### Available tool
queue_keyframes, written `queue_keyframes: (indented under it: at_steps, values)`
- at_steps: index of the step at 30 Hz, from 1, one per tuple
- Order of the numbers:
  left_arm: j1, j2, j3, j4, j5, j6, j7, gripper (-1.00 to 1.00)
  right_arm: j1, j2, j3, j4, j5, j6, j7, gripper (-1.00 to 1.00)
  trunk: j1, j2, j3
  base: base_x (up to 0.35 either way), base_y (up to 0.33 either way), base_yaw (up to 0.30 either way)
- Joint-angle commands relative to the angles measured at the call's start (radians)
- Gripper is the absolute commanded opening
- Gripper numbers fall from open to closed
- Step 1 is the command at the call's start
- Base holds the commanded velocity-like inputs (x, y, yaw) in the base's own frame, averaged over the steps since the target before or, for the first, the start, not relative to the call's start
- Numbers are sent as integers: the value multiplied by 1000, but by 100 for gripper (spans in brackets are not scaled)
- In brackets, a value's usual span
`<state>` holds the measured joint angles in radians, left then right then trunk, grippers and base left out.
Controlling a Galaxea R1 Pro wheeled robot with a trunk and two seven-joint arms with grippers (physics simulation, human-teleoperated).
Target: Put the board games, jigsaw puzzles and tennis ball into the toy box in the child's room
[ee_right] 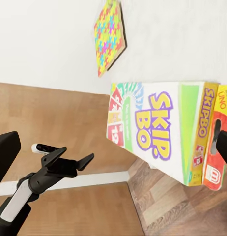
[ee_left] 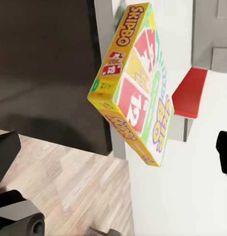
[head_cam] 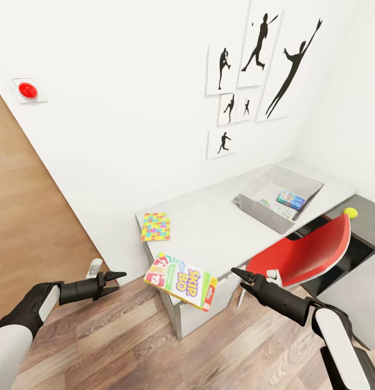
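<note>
A Skip-Bo board game [head_cam: 181, 280] lies tilted at the table's [head_cam: 219, 222] near corner, hanging over the edge. My left gripper [head_cam: 116, 282] is open to its left and my right gripper [head_cam: 239, 277] is open to its right, both apart from it. The left wrist view shows the same box [ee_left: 135, 88], and so does the right wrist view [ee_right: 157, 128]. A jigsaw puzzle [head_cam: 155, 226] lies flat on the table behind the game. The grey toy box [head_cam: 263, 210] stands at the far right with a cartoon-covered box [head_cam: 291, 199] inside. A yellow tennis ball [head_cam: 350, 212] peeks past the chair's back.
A red chair [head_cam: 306, 254] is tucked at the table's right side, close to my right arm. A dark grey-topped unit [head_cam: 371, 216] stands beyond it. Black silhouette pictures [head_cam: 257, 70] hang on the white wall. A brown wooden door [head_cam: 30, 216] is at left, with wood-plank floor [head_cam: 127, 346] below.
</note>
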<state>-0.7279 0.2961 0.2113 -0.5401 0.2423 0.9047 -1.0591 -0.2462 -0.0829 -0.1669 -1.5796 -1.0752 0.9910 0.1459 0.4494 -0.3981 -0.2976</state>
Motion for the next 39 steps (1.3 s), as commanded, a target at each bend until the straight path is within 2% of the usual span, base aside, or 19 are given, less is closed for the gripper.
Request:
queue_keyframes:
  at_steps: [1,9,39]
  values:
    - [-1,-1,2,0,0,5,-2,100,-1,0,1,0,10,4,10,100,1,-2,-2,42,-101,15]
    - [-1,0,2,0,0,5,-2,100,-1,0,14,0,11,3,11,100,1,-2,-3,13,-31,5]
    - [-1,0,2,0,0,5,-2,100,0,9,17,1,11,3,9,100,1,-2,-3,22,-34,0]
